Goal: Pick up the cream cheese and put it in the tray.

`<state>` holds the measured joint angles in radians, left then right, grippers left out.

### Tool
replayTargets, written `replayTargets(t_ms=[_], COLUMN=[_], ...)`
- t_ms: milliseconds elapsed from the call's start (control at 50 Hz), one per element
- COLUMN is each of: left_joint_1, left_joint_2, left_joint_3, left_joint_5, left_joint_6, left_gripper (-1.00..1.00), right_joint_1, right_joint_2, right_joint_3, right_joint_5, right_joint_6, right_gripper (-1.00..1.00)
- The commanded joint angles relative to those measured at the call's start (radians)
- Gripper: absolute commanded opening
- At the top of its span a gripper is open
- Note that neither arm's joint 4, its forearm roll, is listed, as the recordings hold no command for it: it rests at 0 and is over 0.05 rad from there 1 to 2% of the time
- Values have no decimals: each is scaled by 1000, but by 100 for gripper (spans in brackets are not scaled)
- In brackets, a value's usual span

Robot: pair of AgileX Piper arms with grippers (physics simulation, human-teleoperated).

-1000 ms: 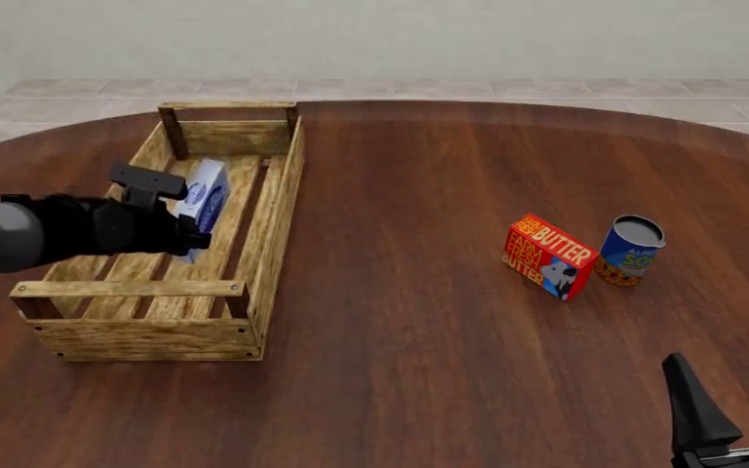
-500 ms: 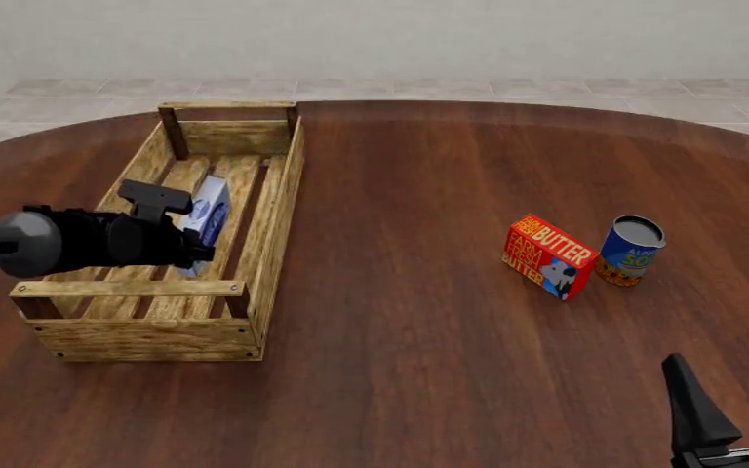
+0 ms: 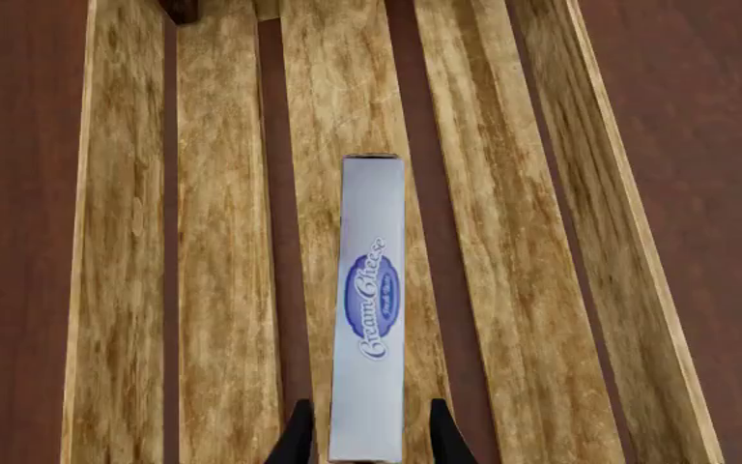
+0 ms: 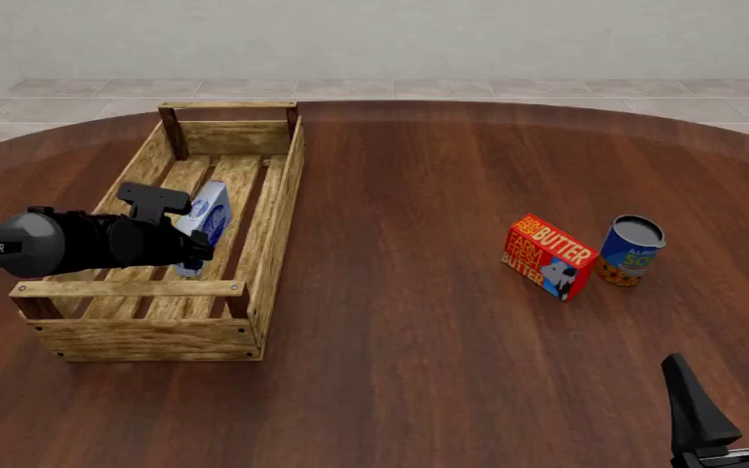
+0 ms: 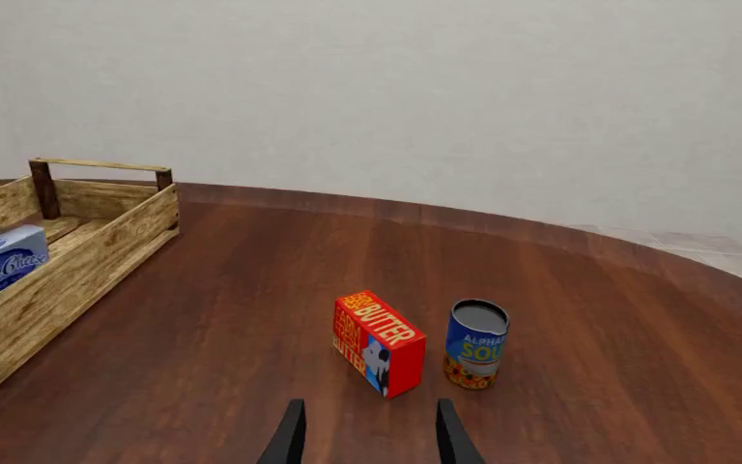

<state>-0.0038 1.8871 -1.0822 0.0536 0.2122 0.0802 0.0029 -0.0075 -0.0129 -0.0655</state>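
The cheese (image 4: 204,220) stands on its narrow edge on the slatted floor of the tray (image 4: 274,219), lengthwise, with open slats on both sides and toward the far handle. The left hand (image 3: 366,437) has a finger on each side of the box's near end; contact appears likely but cannot be confirmed. The box is pale blue-white with a dark blue oval reading "Cream Cheese". The right hand (image 4: 735,402) is open, low over bare worktop (image 4: 413,322) at the near edge. The red "BUTTER" box (image 4: 548,256) and blue can (image 4: 630,251) stand just beside each other, well apart from the tray.
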Motion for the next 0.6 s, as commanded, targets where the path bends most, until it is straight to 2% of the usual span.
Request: replayTargets(t_ms=[20,340,600], left_joint_1=[20,-2,-25], left_joint_2=[26,-12,-139], left_joint_3=[13,38,67], left_joint_5=[6,-3,32], left_joint_6=[29,39,52], left_gripper=[100,100,100], right_joint_1=[1,0,2], right_joint_2=[0,1,1], right_joint_3=[0,0,0], right_joint_5=[1,2,1], right_joint_6=[-1,-2,-2], right_gripper=[100,100,100])
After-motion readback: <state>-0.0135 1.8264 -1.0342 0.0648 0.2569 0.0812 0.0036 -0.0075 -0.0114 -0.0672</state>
